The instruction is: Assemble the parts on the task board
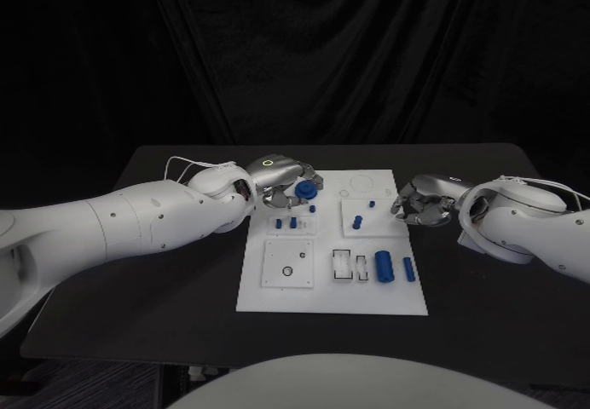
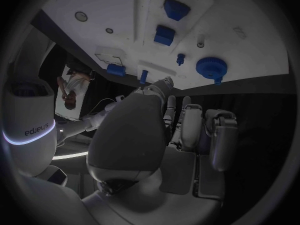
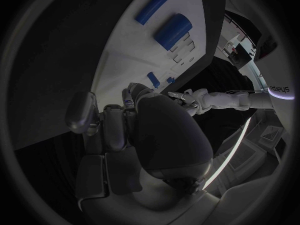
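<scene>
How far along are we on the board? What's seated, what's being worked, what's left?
Looks done: small blue pegs appear seated mid-way up the task board.
In hand: the left hand is at the round blue part near the far edge; it does not grip it. The right hand, fingers curled, shows nothing in it.
Left: two blue cylinders lie loose beside empty slots.

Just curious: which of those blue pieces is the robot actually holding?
None: the round blue part is at the board's far left, clear of the left hand's fingers; the others lie or stand on the white board.
</scene>
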